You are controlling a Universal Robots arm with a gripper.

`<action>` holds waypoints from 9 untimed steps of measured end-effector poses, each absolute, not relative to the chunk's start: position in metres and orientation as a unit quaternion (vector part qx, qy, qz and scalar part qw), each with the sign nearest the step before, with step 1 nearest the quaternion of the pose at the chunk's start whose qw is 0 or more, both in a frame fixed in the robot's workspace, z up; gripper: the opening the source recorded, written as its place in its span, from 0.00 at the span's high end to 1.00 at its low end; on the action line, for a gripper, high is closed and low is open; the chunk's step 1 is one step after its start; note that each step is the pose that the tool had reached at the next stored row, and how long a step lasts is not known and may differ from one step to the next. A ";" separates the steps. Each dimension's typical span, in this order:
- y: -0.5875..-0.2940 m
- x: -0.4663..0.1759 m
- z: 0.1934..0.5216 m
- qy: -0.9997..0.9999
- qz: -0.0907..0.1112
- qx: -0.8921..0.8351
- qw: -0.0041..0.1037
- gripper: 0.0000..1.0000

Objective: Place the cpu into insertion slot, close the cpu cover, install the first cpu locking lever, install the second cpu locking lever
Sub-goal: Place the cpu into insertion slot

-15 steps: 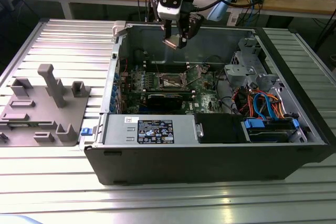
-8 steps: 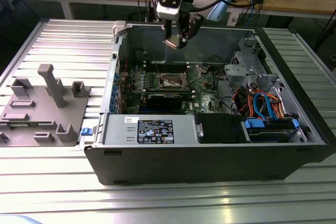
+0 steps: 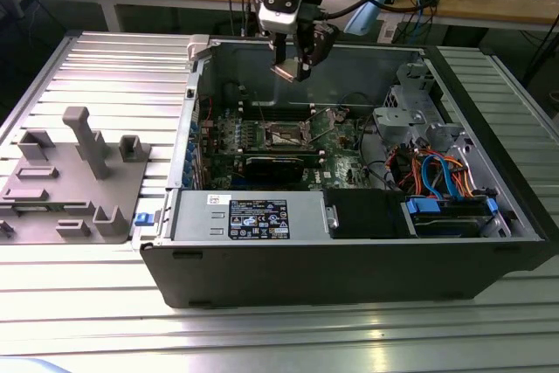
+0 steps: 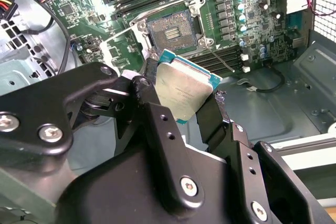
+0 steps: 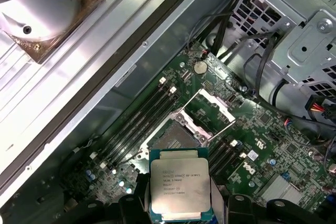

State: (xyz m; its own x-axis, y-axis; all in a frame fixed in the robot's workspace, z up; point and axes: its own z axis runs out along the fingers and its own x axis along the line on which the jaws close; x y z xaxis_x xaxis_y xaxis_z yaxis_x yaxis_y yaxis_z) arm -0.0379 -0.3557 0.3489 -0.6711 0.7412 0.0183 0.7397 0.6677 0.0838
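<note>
My gripper (image 3: 292, 69) hangs over the open computer case, above the back of the motherboard, and is shut on the cpu (image 4: 184, 90). The chip is a flat square with a silvery top and green rim, clamped by its edges between the black fingers (image 4: 153, 98). In the first wrist view the cpu (image 5: 180, 188) hovers just short of the insertion slot (image 5: 170, 141), whose dark contact field lies bare. The cpu cover (image 5: 209, 109) stands swung up off the slot, and a thin wire lever (image 5: 223, 129) sticks out beside it. The slot (image 3: 286, 134) sits below the gripper.
Long memory slots (image 5: 137, 121) flank the socket. A metal drive cage (image 3: 419, 115) and a bundle of coloured cables (image 3: 441, 172) fill the case at the exterior view's right. The power supply (image 3: 258, 216) lines the near wall. A grey fixture (image 3: 74, 172) stands outside the case.
</note>
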 end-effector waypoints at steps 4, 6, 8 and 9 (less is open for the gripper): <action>-0.356 -0.038 0.349 0.910 0.042 0.413 0.009 0.45; -0.356 -0.038 0.349 0.908 0.042 0.416 0.009 0.45; -0.356 -0.038 0.349 0.907 0.042 0.418 0.009 0.45; -0.356 -0.038 0.349 0.907 0.042 0.419 0.009 0.45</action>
